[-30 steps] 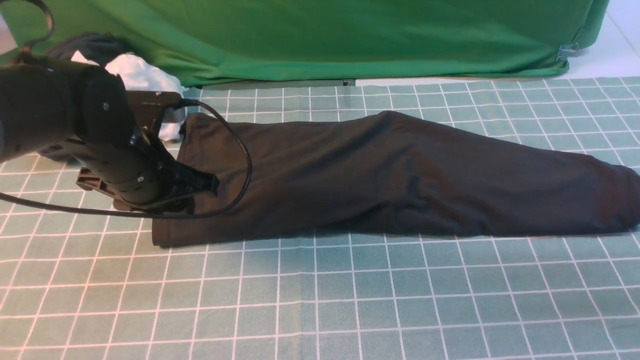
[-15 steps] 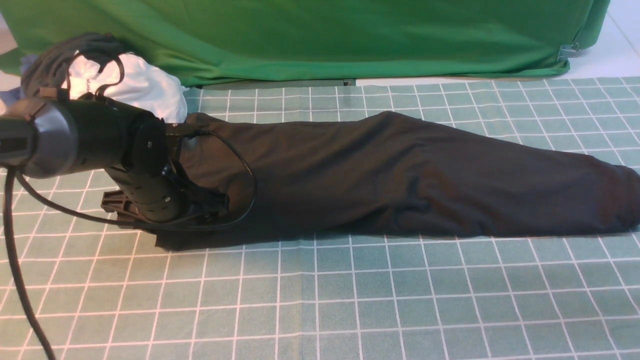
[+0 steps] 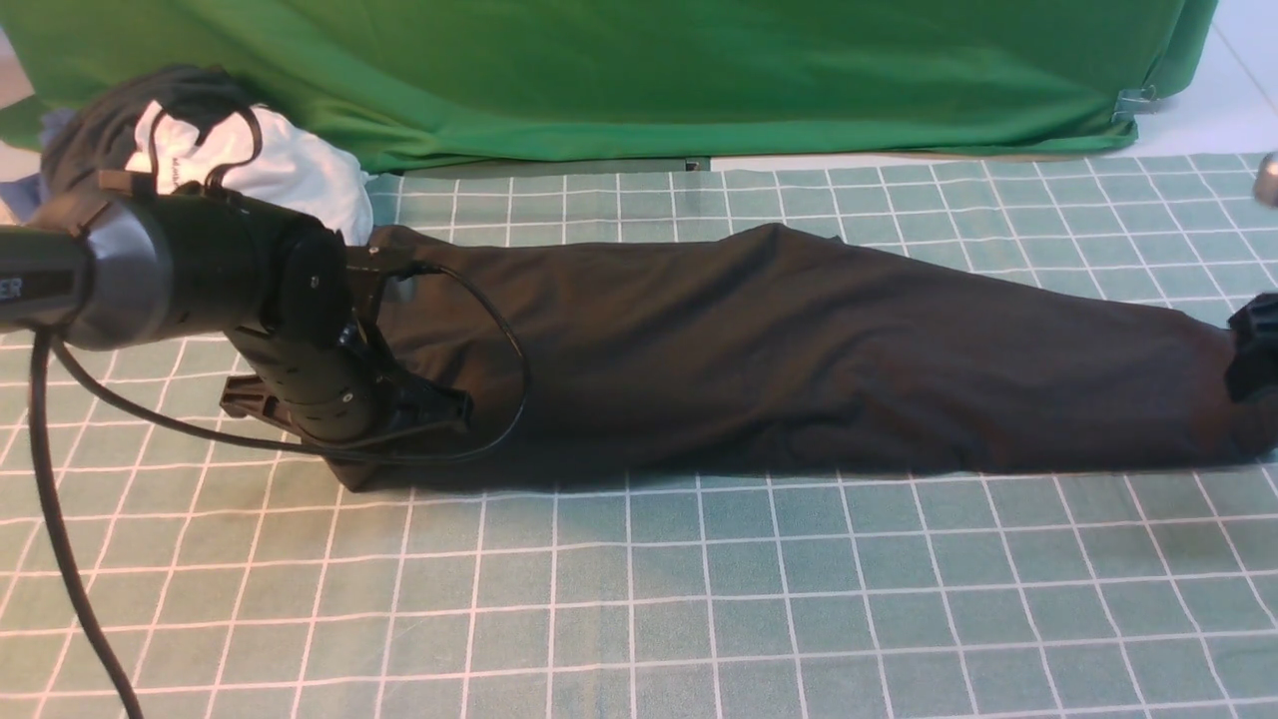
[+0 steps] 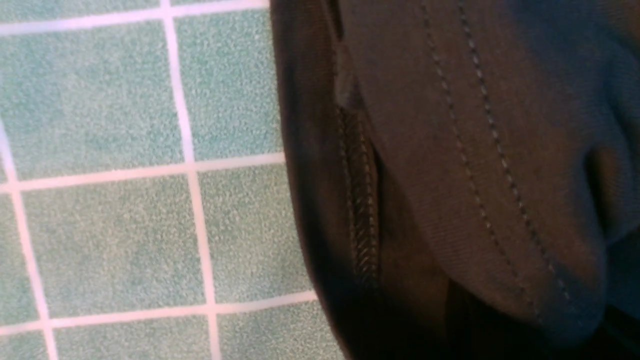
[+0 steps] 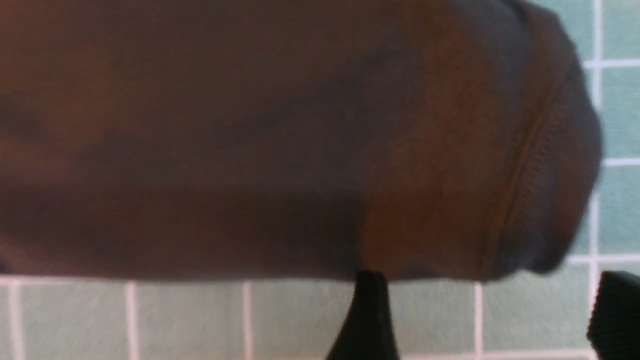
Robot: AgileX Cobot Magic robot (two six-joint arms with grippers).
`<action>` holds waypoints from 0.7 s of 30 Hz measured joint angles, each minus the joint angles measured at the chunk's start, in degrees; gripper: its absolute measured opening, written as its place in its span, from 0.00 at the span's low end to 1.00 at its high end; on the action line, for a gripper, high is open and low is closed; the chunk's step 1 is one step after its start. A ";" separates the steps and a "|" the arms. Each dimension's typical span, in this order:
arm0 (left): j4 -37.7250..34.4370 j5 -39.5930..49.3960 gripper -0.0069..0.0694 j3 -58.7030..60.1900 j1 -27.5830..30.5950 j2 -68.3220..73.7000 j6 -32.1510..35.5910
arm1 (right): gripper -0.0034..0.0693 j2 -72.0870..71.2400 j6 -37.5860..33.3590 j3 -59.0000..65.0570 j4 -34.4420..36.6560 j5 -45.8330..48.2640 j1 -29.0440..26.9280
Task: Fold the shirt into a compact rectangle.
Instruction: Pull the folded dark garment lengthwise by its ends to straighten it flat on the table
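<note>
Across the bench, nine to three o'clock, the shirt was folded lengthwise only; crosswise folds were judged outstanding. Wide and empty was the right tool; the left tool was nearly closed, pinching the shirt.

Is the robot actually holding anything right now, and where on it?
The right gripper is open and holds nothing. The left gripper sits at the shirt's hem end and is pinching it.

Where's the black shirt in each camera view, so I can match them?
Front: the shirt lies stretched across the middle.
Left wrist: shirt close up, stitched edge showing, covering about half.
Right wrist: shirt close up, covering most of the picture.
Shared landmark: the green checked cloth beneath it.
</note>
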 joint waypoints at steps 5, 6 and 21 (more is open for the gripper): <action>0.11 0.31 0.16 -0.12 0.00 0.00 0.83 | 0.81 5.52 0.39 0.00 -0.49 -3.63 -0.07; 0.11 0.31 0.16 -0.12 0.00 0.00 0.83 | 0.81 5.95 0.39 0.00 -0.49 -3.79 -0.07; 3.68 5.73 0.16 1.55 0.00 -5.70 1.95 | 0.09 6.99 -2.53 -4.05 -4.16 6.61 -0.07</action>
